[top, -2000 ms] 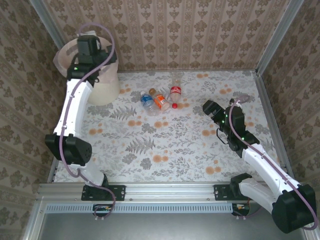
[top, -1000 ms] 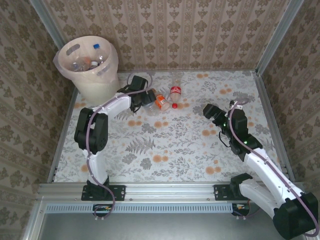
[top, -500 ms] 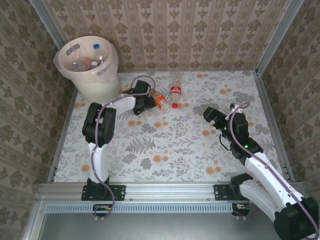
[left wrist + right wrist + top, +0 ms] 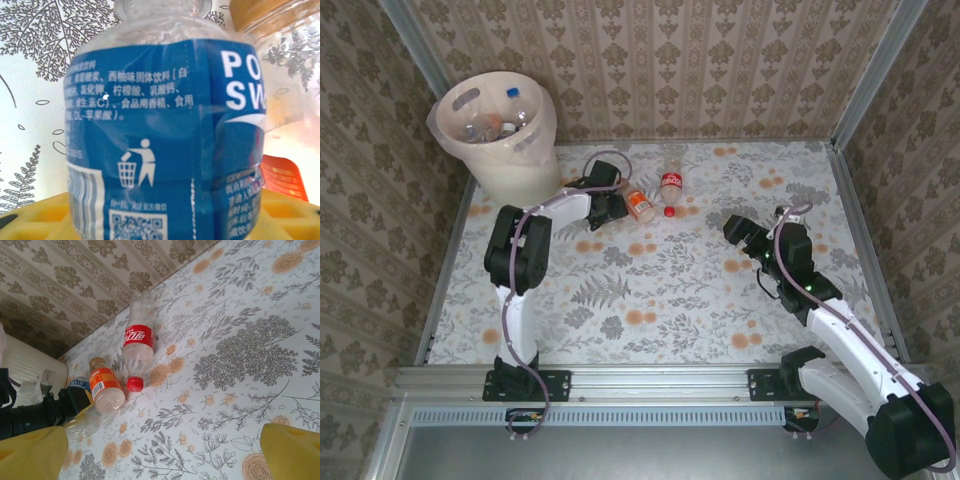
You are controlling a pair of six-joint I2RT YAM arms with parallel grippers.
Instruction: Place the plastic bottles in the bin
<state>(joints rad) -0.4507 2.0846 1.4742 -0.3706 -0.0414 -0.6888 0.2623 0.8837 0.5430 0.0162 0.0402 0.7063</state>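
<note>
1 round cream plastic bin (image 4: 525,172), far-left on the floral tabletop (image 4: 670,290), holds several clear plastic bottles (image 4: 490,125). Left end effector (image 4: 609,207) clasps a blue-labelled clear bottle (image 4: 150,140); right end effector (image 4: 162,450) stands wide, empty. Orange-labelled bottle (image 4: 641,206) and red-labelled bottle (image 4: 671,183) lie loose nearby: 3 left to bin.

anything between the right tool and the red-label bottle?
Nothing visible. Bare floral table runs from the open right tool to the red-label bottle; the orange-label bottle lies off to its left, out of the line.
</note>
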